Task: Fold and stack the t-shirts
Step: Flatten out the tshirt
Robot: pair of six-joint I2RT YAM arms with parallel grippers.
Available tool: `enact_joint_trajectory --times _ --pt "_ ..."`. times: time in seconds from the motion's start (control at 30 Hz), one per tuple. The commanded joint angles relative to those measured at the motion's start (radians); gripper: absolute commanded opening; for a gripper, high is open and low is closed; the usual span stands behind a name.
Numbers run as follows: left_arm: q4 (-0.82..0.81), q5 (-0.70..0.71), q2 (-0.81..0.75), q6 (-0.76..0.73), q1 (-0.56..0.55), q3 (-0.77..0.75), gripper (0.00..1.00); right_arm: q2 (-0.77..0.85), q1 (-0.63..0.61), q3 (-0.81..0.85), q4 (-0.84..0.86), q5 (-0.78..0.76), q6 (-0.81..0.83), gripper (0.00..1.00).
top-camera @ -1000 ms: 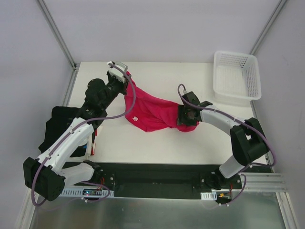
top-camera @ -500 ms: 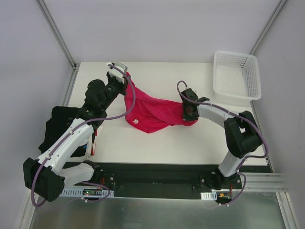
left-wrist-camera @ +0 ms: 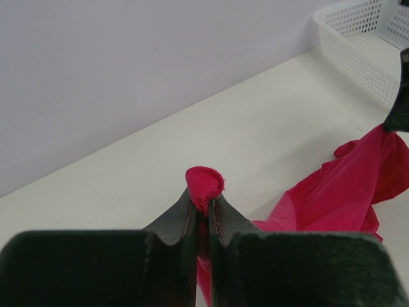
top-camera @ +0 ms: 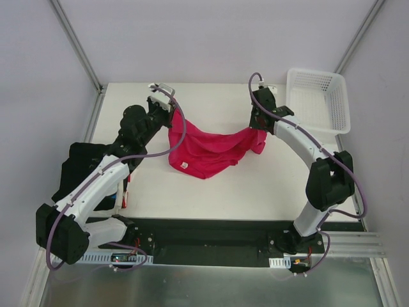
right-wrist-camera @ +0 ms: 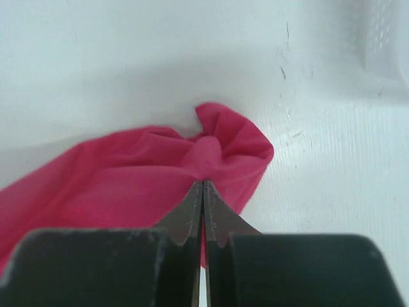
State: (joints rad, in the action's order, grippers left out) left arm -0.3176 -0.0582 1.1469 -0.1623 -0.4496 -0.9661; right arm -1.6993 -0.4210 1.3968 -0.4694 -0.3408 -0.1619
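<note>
With your left tool (top-camera: pixel 169 106) and right tool (top-camera: pixel 258 124) each clamped on the crimson t-shirt (top-camera: pixel 208 152), spread them evenly until the sagging middle pulls taut.

The crimson t-shirt (top-camera: pixel 208 150) is thin matt cloth, soft and creased. The table (top-camera: pixel 211 188) is smooth matt white, faintly scuffed. The basket (top-camera: pixel 317 102) is white plastic lattice. On the left gripper (left-wrist-camera: pixel 202 206) and right gripper (right-wrist-camera: pixel 202 187), the 2 fingers each are matt black.
</note>
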Motion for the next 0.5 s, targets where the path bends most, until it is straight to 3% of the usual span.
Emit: enact_joint_trajectory --times 0.0,0.33,0.47 --pt "-0.066 0.003 0.020 0.017 0.011 -0.005 0.00 -0.077 0.004 0.137 -0.018 -0.032 0.038 0.02" --pt "-0.064 0.005 0.071 0.017 0.011 -0.019 0.00 -0.434 0.033 0.480 -0.097 0.008 0.062 0.04" --pt "-0.055 0.009 0.093 0.010 0.011 -0.029 0.00 -0.601 0.045 0.744 -0.188 0.025 0.079 0.05"
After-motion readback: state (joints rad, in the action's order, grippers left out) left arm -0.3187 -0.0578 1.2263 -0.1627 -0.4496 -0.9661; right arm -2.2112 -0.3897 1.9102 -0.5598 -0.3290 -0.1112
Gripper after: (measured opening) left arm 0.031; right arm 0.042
